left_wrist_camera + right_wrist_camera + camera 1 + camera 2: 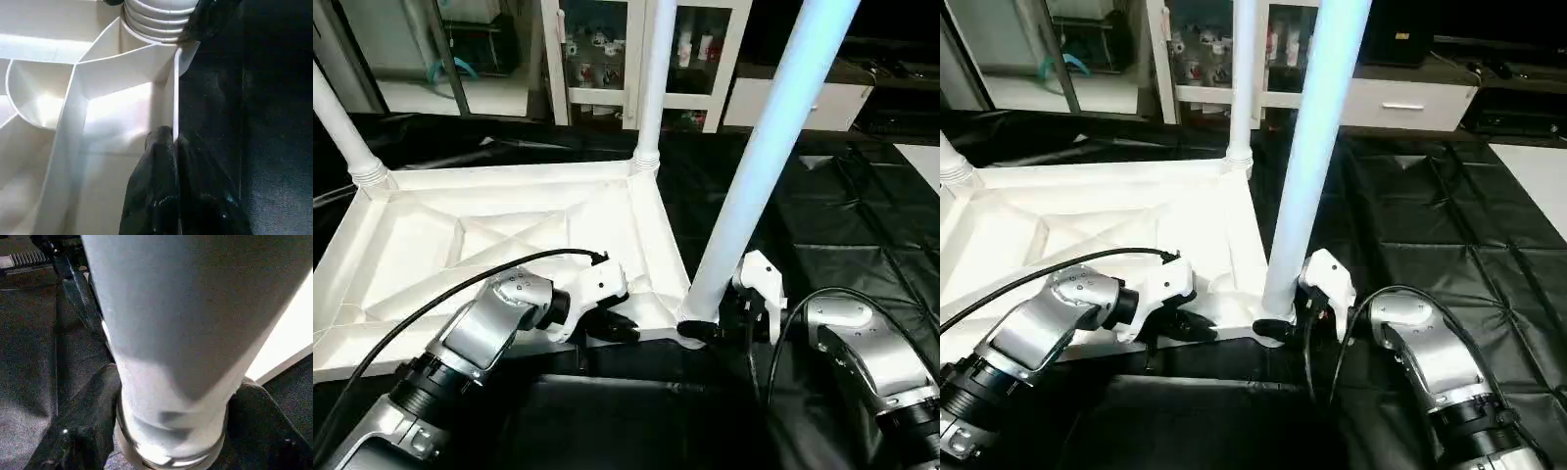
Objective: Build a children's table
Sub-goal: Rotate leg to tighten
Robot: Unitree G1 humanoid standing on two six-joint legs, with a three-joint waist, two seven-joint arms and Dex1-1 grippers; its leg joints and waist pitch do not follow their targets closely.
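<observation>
The children's table top (pixel 509 235) lies upside down on the black mat, its X-ribbed underside facing up. Three white legs stand in corner sockets: far left (pixel 342 127), far right (pixel 651 88) and near right (pixel 773 127). My left gripper (pixel 617 328) is shut on the thin near rim of the top (pixel 174 88), one finger on each side of the wall. My right gripper (pixel 705 331) sits at the base of the near right leg (pixel 186 333). Its black fingers (pixel 78 431) press against both sides of the leg, just above the socket.
A black padded mat (pixel 862 225) covers the floor around and to the right of the table top. White glass-door cabinets (pixel 597 59) and a low white drawer unit (pixel 1410 98) stand at the back. A black cable (pixel 460 279) arcs over my left forearm.
</observation>
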